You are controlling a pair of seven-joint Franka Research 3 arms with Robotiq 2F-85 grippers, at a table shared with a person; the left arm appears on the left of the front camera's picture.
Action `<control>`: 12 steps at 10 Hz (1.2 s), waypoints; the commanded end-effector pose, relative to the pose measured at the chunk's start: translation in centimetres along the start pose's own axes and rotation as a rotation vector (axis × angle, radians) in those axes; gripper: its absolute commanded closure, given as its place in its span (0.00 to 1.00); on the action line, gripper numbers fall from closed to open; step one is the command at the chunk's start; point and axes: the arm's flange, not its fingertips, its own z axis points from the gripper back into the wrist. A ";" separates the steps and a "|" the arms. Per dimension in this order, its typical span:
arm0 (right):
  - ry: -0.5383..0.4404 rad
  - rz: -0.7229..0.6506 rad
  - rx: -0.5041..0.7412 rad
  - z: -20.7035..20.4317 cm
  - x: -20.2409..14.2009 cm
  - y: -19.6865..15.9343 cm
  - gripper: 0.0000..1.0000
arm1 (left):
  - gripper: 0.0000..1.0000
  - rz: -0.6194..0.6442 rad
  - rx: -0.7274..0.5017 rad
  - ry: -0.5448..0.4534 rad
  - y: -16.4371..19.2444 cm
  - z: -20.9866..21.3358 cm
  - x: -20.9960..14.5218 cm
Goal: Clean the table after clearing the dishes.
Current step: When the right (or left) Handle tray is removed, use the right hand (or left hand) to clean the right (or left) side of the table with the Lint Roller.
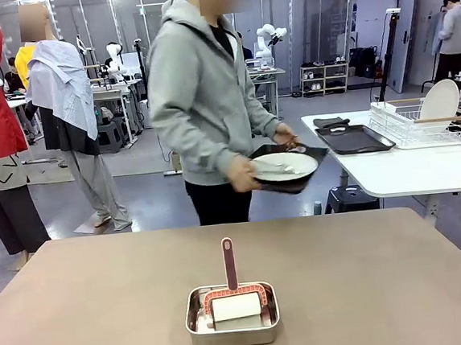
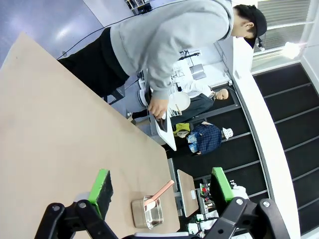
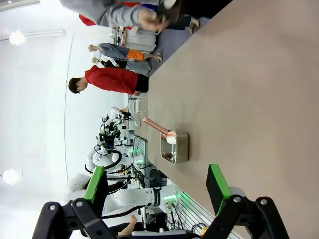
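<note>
The taupe-brown table (image 1: 368, 273) is bare apart from a small steel pan (image 1: 232, 322) near its front edge, which holds a white-padded scrubber with an upright red handle (image 1: 229, 263). Behind the far edge a person in a grey hoodie holds a dark tray (image 1: 296, 184) carrying a white plate (image 1: 285, 168) with cutlery. My left gripper (image 2: 162, 186) hangs open above the table (image 2: 60, 124), with the pan (image 2: 148, 213) far beyond its fingers. My right gripper (image 3: 156, 182) is open too, high over the table (image 3: 249, 89), the pan (image 3: 175, 148) farther off.
A white side table (image 1: 408, 169) stands at the back right with another dark tray (image 1: 355, 139) and a wire rack (image 1: 420, 123) holding a white plate (image 1: 438, 99). Other people stand at the far left and far right.
</note>
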 end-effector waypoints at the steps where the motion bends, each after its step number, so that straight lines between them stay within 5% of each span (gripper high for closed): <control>1: -0.014 -0.005 -0.002 0.0 0.0 0.2 0.00 | 0.00 -0.004 -0.020 -0.014 -0.2 0.3 0.4; 3: -0.014 -0.005 -0.002 0.0 0.0 0.2 0.00 | 0.00 0.000 0.000 0.000 0.0 0.0 0.0; 7: -0.014 -0.005 -0.002 0.0 0.0 0.2 0.00 | 0.00 -0.473 -0.081 0.461 -14.9 -14.7 -0.7; 10: -0.014 -0.005 -0.002 0.0 0.0 0.2 0.00 | 0.00 -0.831 -0.054 0.870 -25.2 -28.4 -9.2; 12: -0.014 -0.005 -0.002 0.0 0.0 0.2 0.00 | 0.00 -1.031 0.014 1.123 -26.7 -35.4 -15.5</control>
